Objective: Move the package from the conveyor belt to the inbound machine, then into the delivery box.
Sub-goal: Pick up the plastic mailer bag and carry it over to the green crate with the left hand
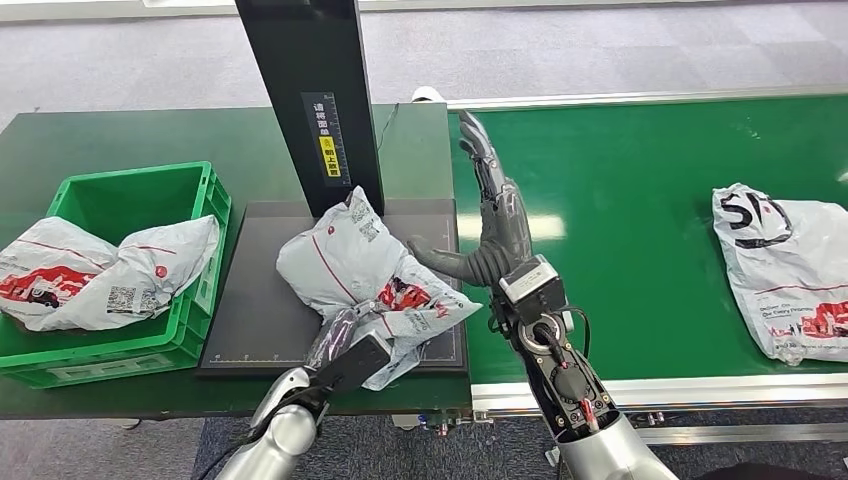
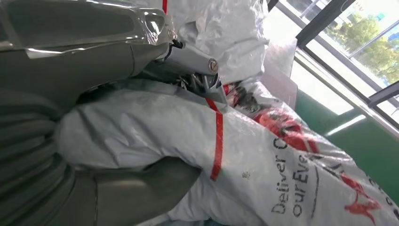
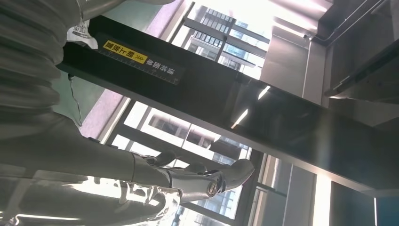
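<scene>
A white plastic package [image 1: 365, 270] with red print lies crumpled on the black platform [image 1: 260, 300] of the inbound machine, against its black post [image 1: 310, 90]. My left hand [image 1: 340, 345] is at the package's near edge. In the left wrist view the package [image 2: 263, 155] sits between the fingers and thumb of that hand [image 2: 70, 56], which grips it. My right hand [image 1: 497, 225] stands upright at the package's right side with its fingers spread and straight. Its thumb points at the package and holds nothing. The right wrist view looks up past this hand [image 3: 70, 155] to the post [image 3: 235, 103].
A green crate [image 1: 120, 180] stands left of the platform with another white package [image 1: 100, 275] in it. On the green conveyor belt [image 1: 620, 220] to the right lies a further package [image 1: 785, 265] marked in black. The belt's metal rail runs along the front.
</scene>
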Controlling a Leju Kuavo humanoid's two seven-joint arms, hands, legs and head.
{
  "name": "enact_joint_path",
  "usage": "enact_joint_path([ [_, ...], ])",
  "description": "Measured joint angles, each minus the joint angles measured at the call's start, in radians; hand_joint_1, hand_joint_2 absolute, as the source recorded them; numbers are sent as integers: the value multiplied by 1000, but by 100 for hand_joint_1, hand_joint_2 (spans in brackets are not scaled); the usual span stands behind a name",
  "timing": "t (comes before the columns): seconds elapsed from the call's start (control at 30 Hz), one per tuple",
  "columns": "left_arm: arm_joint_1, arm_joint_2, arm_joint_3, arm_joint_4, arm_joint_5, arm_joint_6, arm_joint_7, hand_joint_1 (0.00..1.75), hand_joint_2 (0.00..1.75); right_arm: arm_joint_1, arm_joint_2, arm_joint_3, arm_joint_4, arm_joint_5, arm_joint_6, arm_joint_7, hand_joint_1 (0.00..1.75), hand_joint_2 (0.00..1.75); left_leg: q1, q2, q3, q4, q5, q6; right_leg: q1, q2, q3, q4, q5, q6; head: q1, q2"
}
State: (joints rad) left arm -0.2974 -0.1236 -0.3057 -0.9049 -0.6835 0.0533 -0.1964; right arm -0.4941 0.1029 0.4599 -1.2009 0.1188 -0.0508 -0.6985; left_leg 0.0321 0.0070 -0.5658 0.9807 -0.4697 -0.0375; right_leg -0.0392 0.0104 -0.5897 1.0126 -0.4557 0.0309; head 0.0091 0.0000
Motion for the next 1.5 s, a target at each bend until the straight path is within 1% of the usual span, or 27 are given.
enact_joint_path([
  [0.33,1,1,5,-4,15,0,-21,175,175,0,-2,1,-7,0,4,4,0,175,0,0,0,0,0,0,0,0,0,0,0,0,0,0],
  [0.53,8,1,6,-7,26,21,-31,175,175,0,-8,1,-7,0,5,5,0,175,0,0,0,0,0,0,0,0,0,0,0,0,0,0],
  [0.67,22,2,17,-26,37,78,-68,175,175,0,-12,2,-7,0,7,5,0,175,0,0,0,0,0,0,0,0,-1,0,0,0,0,0],
  [0.83,38,13,29,-100,22,173,-121,175,175,0,-13,2,-7,0,9,4,0,175,0,0,-1,0,0,0,0,0,-1,0,0,0,0,0],
  [1.07,35,50,49,-205,-44,262,-114,175,175,0,-13,6,-7,-1,11,4,0,175,0,0,-1,0,0,0,0,0,-2,0,0,0,0,0],
  [1.17,24,69,59,-221,-92,318,-99,175,175,0,-13,7,-7,-2,11,3,0,175,0,0,-1,0,0,0,0,0,-2,0,0,0,0,0],
  [1.27,-3,100,80,-224,-119,377,-93,175,175,0,-13,7,-7,-3,12,3,0,175,0,0,-1,0,0,0,0,0,-2,0,0,0,0,0],
  [1.4,-38,147,118,-234,-122,421,-114,175,175,-1,-18,8,-7,-6,12,3,0,175,0,0,-1,0,0,0,0,0,-2,0,0,0,0,0],
  [1.5,-59,172,136,-247,-108,445,-144,175,175,-1,-24,9,-4,-9,13,12,0,175,0,0,-2,0,0,0,0,0,-2,0,0,0,0,0],
])
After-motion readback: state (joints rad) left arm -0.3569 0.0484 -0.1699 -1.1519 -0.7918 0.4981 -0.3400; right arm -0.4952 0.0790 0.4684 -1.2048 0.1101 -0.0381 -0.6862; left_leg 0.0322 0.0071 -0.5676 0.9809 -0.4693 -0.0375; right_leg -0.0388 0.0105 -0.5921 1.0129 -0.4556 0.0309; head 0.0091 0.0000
